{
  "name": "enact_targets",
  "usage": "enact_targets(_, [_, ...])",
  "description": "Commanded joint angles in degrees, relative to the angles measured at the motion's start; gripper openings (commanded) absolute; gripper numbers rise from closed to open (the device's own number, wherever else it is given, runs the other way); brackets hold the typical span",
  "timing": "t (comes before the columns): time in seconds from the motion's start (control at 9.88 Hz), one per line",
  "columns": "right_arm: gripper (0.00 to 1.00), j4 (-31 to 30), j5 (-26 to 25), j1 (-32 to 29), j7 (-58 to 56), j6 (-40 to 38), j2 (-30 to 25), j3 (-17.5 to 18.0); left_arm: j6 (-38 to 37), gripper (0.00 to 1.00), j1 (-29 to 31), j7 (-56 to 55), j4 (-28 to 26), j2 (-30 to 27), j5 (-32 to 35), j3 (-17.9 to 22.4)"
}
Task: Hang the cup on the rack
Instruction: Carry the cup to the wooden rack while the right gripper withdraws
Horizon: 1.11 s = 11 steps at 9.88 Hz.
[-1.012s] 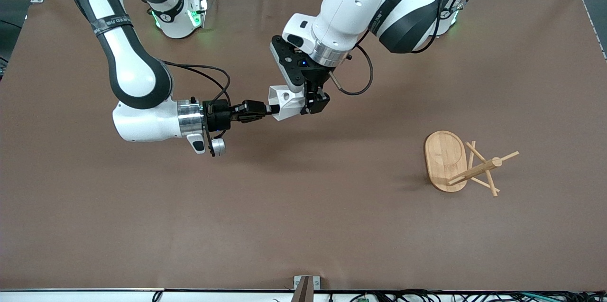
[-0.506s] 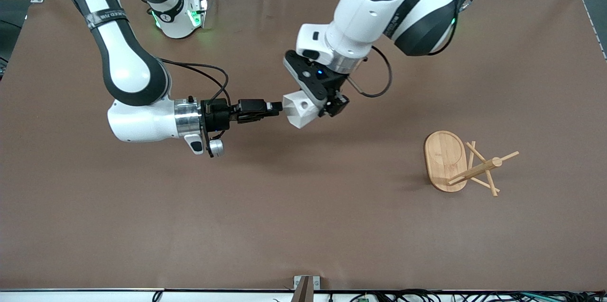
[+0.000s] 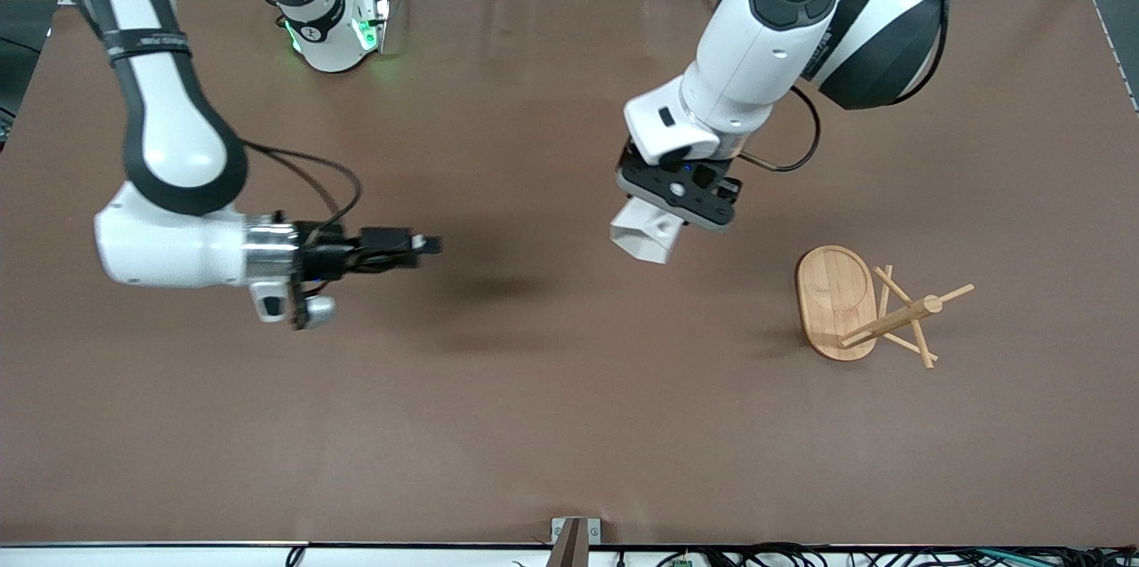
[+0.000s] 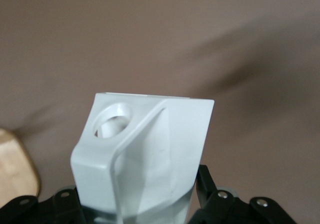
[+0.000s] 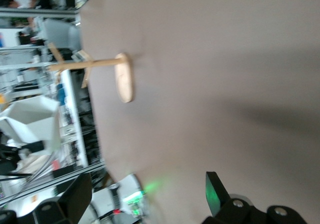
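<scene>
The cup is small, white and faceted, with flat angular sides that taper and a squared, polygonal mouth. In the left wrist view a raised rib runs along one side and a round hole pierces the flat tab at the handle. It hangs in the air over bare brown table, its mouth pointing down and toward the front camera, with the rack toward the left arm's end of the table from it.

The left gripper is clamped on the cup: black fingers press against its lower body on both sides, so the jaws stand only as wide as the cup itself.

The rack stands on the table, well apart from the cup. It has a flat oval bamboo base, a central post and thin pegs that stick out at angles; nothing hangs on them.

The right gripper hovers over the middle of the table toward the right arm's end, pointing sideways toward the cup yet well apart from it. Its jaws are spread, two dark fingers standing apart with nothing between them.
</scene>
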Motion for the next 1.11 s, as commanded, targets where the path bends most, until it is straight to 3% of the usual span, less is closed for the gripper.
enact_targets(0.0, [1.00, -0.41, -7.96, -6.54, 0.95, 0.05, -1.33, 0.94, -0.32, 0.12, -0.02, -12.25, -6.39, -2.70, 4.45, -0.04])
enact_targets(0.2, [1.00, -0.33, -17.09, -11.12, 0.95, 0.14, -3.51, 0.85, -1.81, 0.12, 1.11, -19.50, -9.30, -3.59, 8.85, -0.21])
enact_targets(0.51, [1.00, 0.02, -35.27, -17.01, 0.86, -0.21, -7.73, 0.94, -4.72, 0.12, 3.31, -19.87, -11.40, -3.94, 10.17, -0.12])
enact_targets(0.71, [1.00, 1.07, -44.08, -19.58, 0.42, -1.35, -11.94, 0.94, -4.72, 0.12, 3.93, -18.90, -11.86, -3.07, 13.16, -0.21])
enact_targets(0.91, [1.00, 8.68, -52.09, -19.06, 1.04, -6.95, -13.11, 1.20, -4.19, 0.12, 5.86, -17.07, -11.77, -2.97, 14.13, -0.30])
enact_targets(1.01, [1.00, 12.64, -53.69, -18.96, 1.04, -9.24, -12.85, 1.38, -4.02, 0.12, 6.91, -14.62, -11.77, -2.97, 14.05, -0.39])
